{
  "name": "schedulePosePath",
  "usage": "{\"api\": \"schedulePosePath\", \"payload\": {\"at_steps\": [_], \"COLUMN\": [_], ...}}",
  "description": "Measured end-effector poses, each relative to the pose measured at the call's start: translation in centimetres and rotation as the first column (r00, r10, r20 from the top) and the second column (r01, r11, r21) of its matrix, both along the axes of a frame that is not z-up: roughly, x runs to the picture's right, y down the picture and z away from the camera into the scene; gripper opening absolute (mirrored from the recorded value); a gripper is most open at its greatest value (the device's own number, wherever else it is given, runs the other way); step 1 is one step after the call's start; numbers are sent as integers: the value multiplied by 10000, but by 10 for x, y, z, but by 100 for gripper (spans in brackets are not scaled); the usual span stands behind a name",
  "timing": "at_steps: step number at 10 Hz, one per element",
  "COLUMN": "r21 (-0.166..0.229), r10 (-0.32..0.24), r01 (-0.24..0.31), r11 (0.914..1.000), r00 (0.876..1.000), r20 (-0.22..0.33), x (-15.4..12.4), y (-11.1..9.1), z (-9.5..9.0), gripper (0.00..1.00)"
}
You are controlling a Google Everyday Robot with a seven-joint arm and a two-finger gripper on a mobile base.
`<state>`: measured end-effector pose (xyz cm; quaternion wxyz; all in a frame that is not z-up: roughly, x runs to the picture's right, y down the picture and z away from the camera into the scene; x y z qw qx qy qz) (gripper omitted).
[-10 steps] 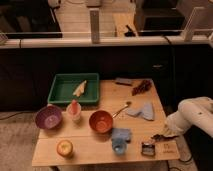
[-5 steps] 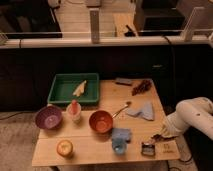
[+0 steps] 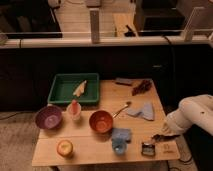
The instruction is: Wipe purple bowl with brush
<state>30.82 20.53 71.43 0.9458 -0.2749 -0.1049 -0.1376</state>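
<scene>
Nothing's shifted much; hand (image 3: 159, 136) still hovers beside the brush (image 3: 147, 148), open or closed I can't tell. Grab first, purple bowl (image 3: 48, 118) later.

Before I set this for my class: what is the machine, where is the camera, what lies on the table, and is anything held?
The white shape at right is a robot's single arm. Its gripper hangs at the right edge of the wooden table, close beside the brush. Whether it holds anything cannot be told. One camera looks down on the table from its near side. On it lie the purple bowl at left, an orange bowl, a green tray, a spoon, a blue cloth and a round fruit.
</scene>
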Motion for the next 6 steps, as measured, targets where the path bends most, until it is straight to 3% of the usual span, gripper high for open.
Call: {"api": "schedulePosePath", "payload": {"at_steps": [3, 6], "r21": [-258, -302], "r10": [320, 130], "r01": [-324, -136], "r11": [9991, 9995], "r00": [9994, 9997], "r20": [-149, -198], "x": [-2, -21], "y": [15, 28], "z": [8, 17], "gripper": [44, 74]}}
